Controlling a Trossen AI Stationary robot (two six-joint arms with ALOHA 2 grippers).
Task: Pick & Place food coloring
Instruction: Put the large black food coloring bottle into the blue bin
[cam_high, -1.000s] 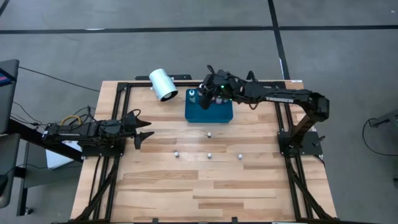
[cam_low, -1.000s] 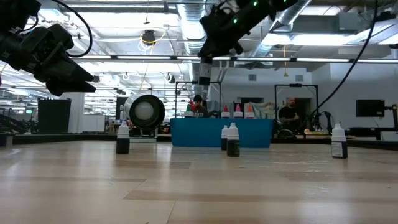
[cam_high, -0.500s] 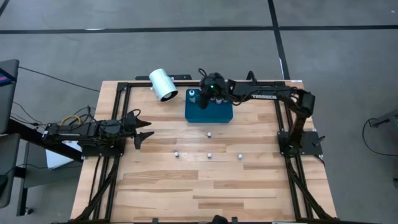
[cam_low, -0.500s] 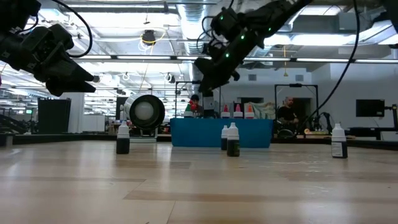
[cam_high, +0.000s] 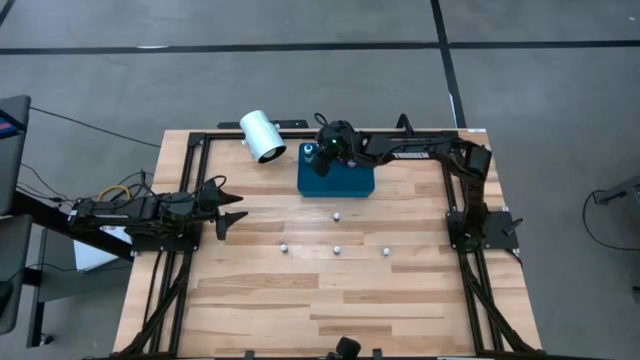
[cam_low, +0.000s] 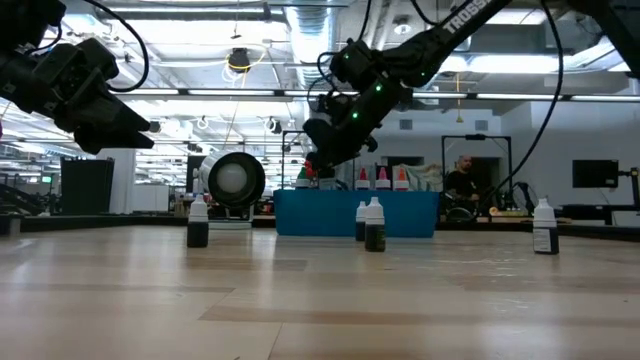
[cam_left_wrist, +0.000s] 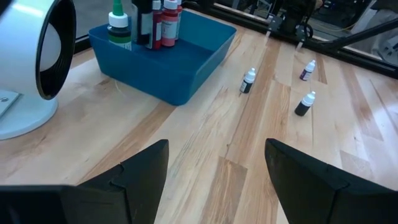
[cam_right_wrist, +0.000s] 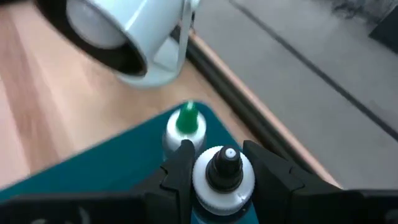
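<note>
While four small dark bottles (cam_high: 337, 250) are still standing loose on the tabletop (cam_high: 330, 300), the job is looking roughly half done, since several food coloring bottles (cam_left_wrist: 163, 22) are already sitting upright in the blue tray (cam_left_wrist: 186, 62). The right gripper (cam_right_wrist: 217, 171) is hanging over the tray's far corner, its jaws holding a black-tipped bottle (cam_right_wrist: 224, 171) beside a green-topped one (cam_right_wrist: 185, 127); only its wrist view is revealing that grasp. The left gripper (cam_high: 228, 208) is waiting at the tabletop's left edge, jaws spread and empty. The white cylinder (cam_high: 262, 136) is lying beside the tray.
</note>
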